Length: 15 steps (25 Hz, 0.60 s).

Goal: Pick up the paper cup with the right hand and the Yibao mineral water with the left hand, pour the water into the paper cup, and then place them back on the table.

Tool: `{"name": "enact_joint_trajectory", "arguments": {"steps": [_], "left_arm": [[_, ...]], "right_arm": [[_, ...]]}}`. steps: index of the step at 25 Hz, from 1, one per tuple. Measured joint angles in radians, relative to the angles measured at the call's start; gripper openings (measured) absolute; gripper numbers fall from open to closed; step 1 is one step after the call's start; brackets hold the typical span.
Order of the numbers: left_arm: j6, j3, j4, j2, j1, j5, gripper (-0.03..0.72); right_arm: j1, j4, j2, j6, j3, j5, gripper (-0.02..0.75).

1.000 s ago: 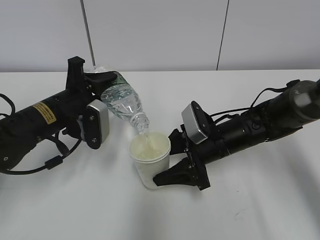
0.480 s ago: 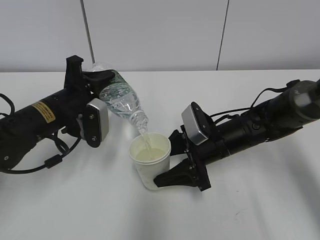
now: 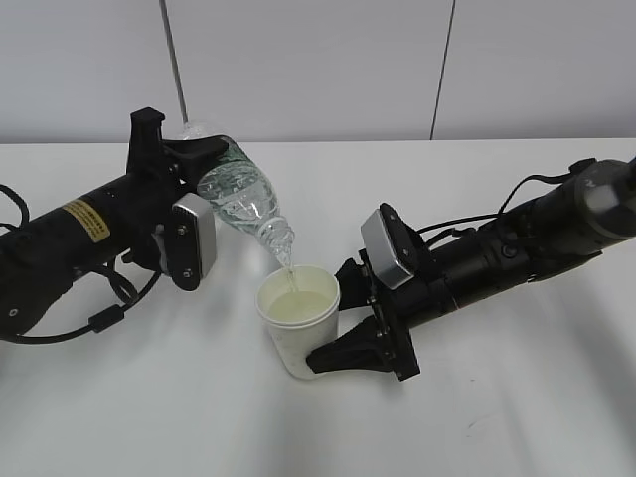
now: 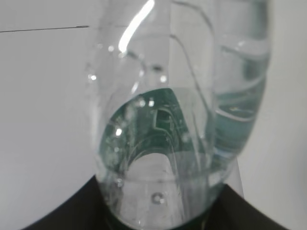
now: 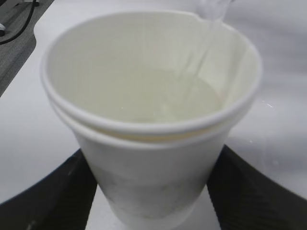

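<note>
My left gripper [image 3: 194, 159], on the arm with the yellow sticker, is shut on the Yibao mineral water bottle [image 3: 237, 199] and holds it tilted, neck down to the right. A thin stream of water falls from its mouth into the paper cup [image 3: 298, 316]. The bottle fills the left wrist view [image 4: 177, 120], its base between the black fingers [image 4: 72, 206]. My right gripper [image 3: 333, 328] is shut on the cup's lower body and holds it upright. In the right wrist view the cup [image 5: 148, 139] is part full of water, the stream entering at its far right rim.
The white table [image 3: 477, 427] spreads all around. A grey wall with dark seams stands behind. Black cables trail from both arms: left [image 3: 109, 318] and right [image 3: 517, 189]. A dark floor edge shows top left in the right wrist view [image 5: 14, 38].
The bottle and left gripper have shifted only a touch left, the tilt about the same. Water keeps running into the cup. The right gripper and cup have hardly moved.
</note>
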Motion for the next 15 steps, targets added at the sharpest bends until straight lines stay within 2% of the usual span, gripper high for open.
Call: {"name": "enact_joint_trajectory", "arguments": {"steps": [4, 6, 8, 15], "left_arm": [[-0.001, -0.004, 0.0, 0.0, 0.0, -0.003, 0.292], [-0.054, -0.004, 0.002, 0.0, 0.0, -0.003, 0.292], [-0.163, -0.004, 0.012, 0.0, 0.0, -0.003, 0.292], [-0.707, -0.004, 0.083, -0.008, 0.0, -0.004, 0.292]], "right_arm": [[0.0, -0.002, 0.0, 0.0, 0.0, 0.0, 0.51], [0.0, 0.019, 0.0, -0.002, 0.0, 0.0, 0.51], [0.0, 0.06, 0.0, -0.014, 0.0, 0.001, 0.51], [0.0, 0.098, 0.0, -0.042, 0.0, 0.002, 0.51]]}}
